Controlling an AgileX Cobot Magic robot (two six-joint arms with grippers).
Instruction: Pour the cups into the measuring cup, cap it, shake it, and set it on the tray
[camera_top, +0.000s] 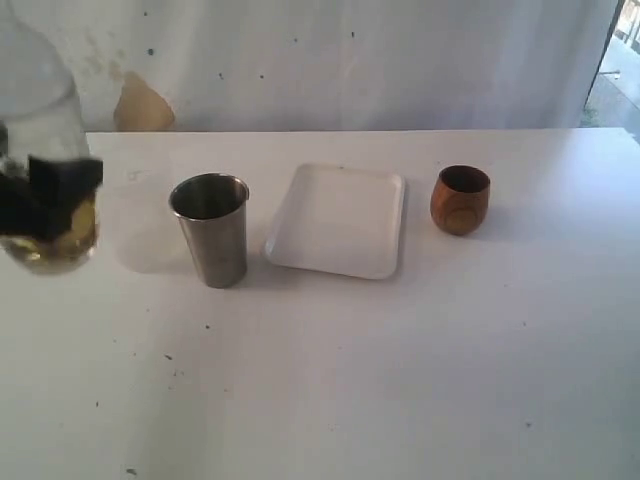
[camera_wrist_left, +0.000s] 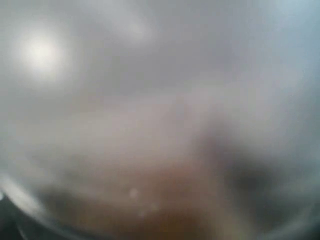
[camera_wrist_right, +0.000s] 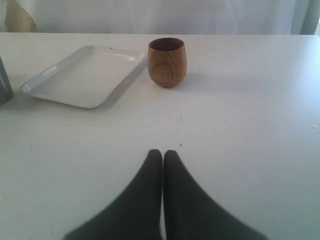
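Exterior view: left end effector (camera_top: 47, 195) clamping measuring cup (camera_top: 38, 95); elsewhere, right end effector (camera_wrist_right: 162, 154) together.

Left gripper (camera_top: 45, 195), black and blocky: recorded at the left edge of the exterior view, blurred. It is clamped across the lower part of a tall clear plastic measuring cup (camera_top: 35, 90), which is held upright. The arm behind it is cut off by the frame edge. The left wrist view is filled by a close grey-brown blur, and no fingers can be made out there.

Right gripper (camera_wrist_right: 162, 154), black, with two tapered fingers (camera_wrist_right: 142, 200): the fingers are pressed flat together along their length. Nothing is held between them, and the tips are pointed forward.
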